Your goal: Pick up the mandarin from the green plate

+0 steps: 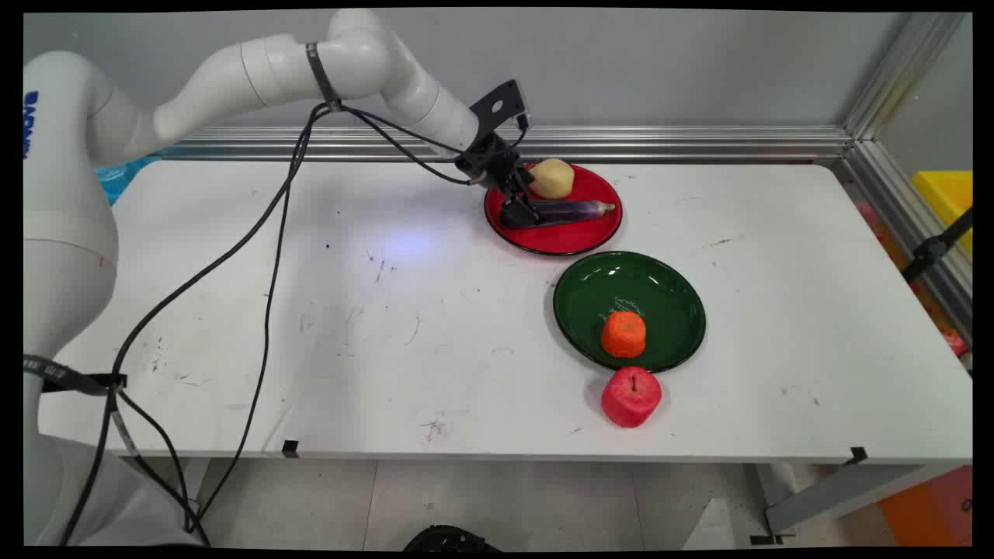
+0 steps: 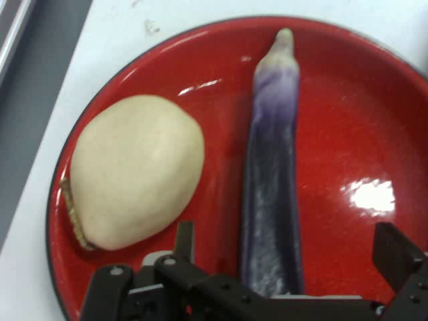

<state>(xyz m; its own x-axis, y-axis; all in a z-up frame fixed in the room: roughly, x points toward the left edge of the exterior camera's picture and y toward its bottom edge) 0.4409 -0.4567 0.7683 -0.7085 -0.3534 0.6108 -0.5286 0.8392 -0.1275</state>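
My gripper (image 1: 519,213) is down on the left side of a red plate (image 1: 568,241) at the back of the table. A long purple eggplant (image 1: 571,210) lies across the plate, with a pale yellow potato (image 1: 553,178) just behind it. In the hand view the gripper (image 2: 287,257) is open and its two fingers straddle the thick end of the eggplant (image 2: 271,167), with a gap on each side. The potato (image 2: 134,170) lies left of the left finger (image 2: 182,239), on the same red plate (image 2: 361,120).
A green plate (image 1: 660,287) sits in front of the red one and holds an orange fruit (image 1: 623,335) near its front rim. A red apple (image 1: 631,397) stands on the table just in front of the green plate. Black cables (image 1: 268,295) hang from the arm at the left.
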